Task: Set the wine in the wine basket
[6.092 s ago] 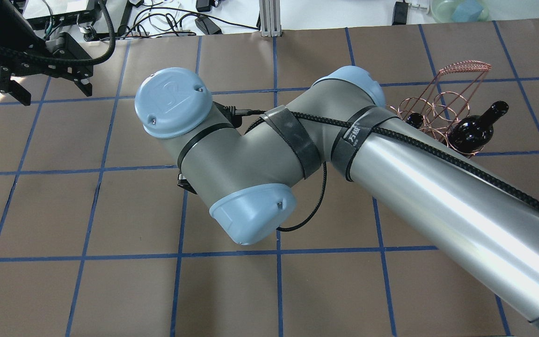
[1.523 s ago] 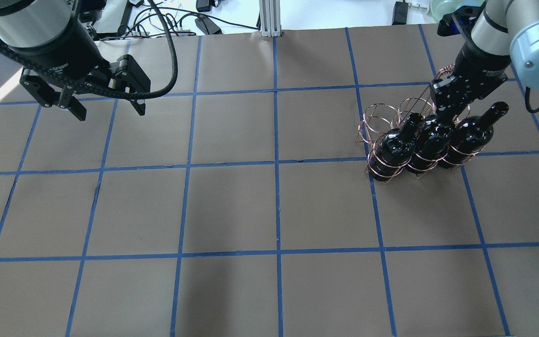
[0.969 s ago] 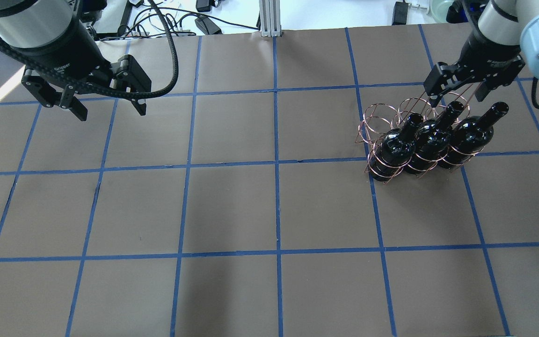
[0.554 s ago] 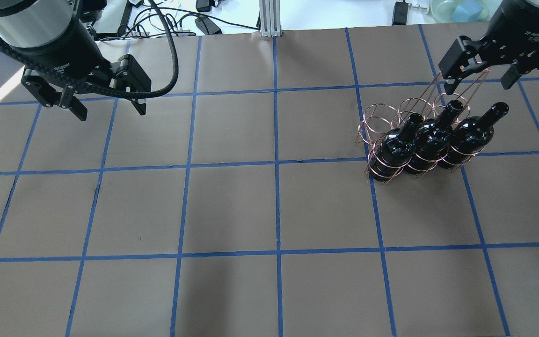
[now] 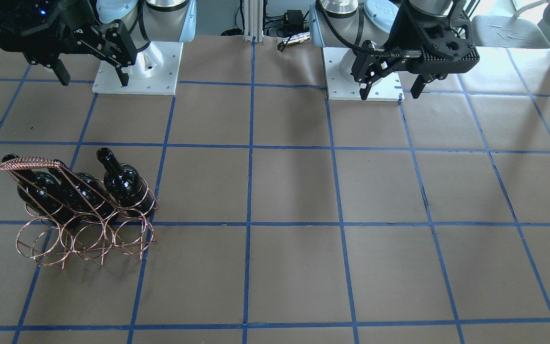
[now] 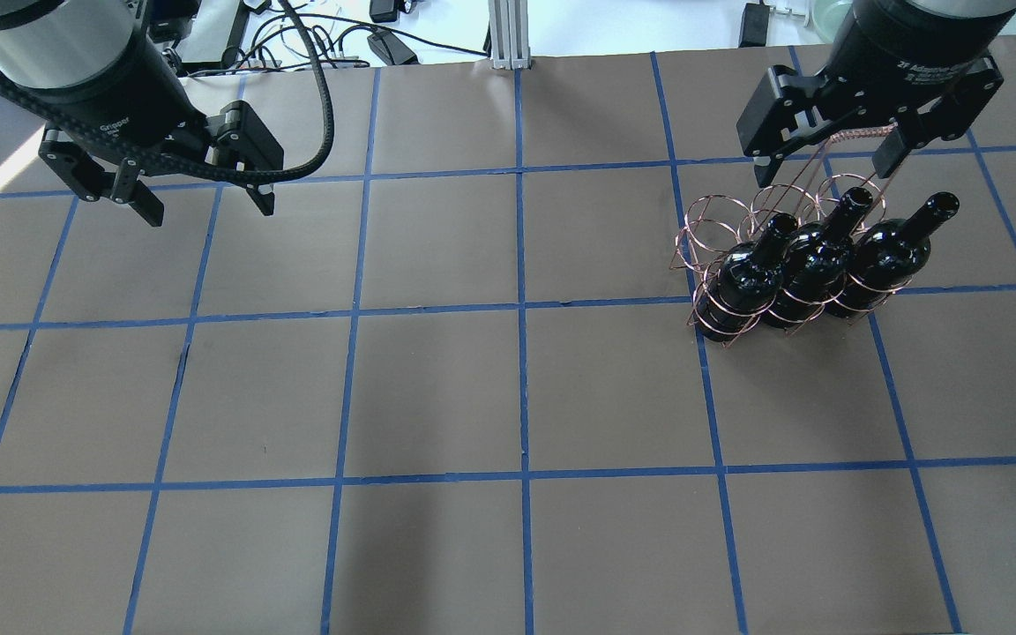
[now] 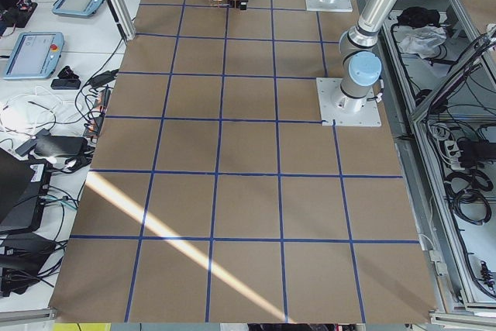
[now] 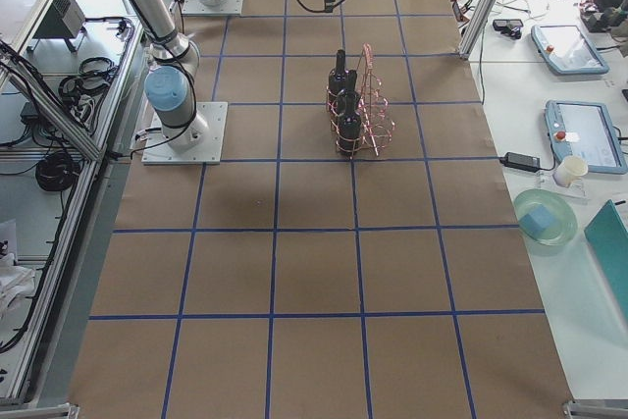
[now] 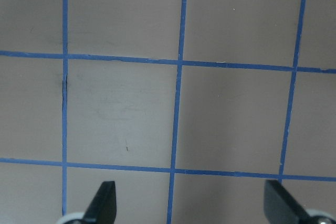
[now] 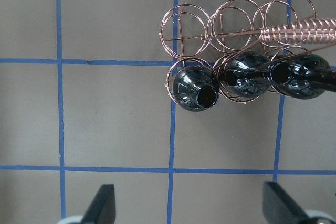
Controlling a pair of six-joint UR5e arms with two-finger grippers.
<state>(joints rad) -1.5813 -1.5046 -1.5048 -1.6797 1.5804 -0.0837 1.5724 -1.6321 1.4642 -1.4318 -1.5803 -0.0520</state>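
The right claw [image 6: 823,163] covers part of the braided handle of the wine basket [image 6: 690,231] in the overhead view, so only a short piece of the handle shows between its fingers. From the right wrist camera the basket sits toward the upper right. The outermost bottle there is cut by the picture's edge, and the handle [image 10: 304,29] runs above the mouths of the bottles. In the exterior left view the basket is tiny, cut off at the top edge, and its bottles cannot be told apart.

The wine [image 6: 817,260] stands upright in the middle ring of the basket's row nearer the robot, between two other bottles [image 6: 748,273] that touch it or stand just beside it. The basket's other row holds nothing.

The right claw hangs high above the basket, fingers spread wide, holding and touching nothing. The left claw [image 6: 210,212] hangs well apart from the basket over the bare surface [image 6: 473,397]. Its fingers [image 9: 105,203] are also spread wide and empty.
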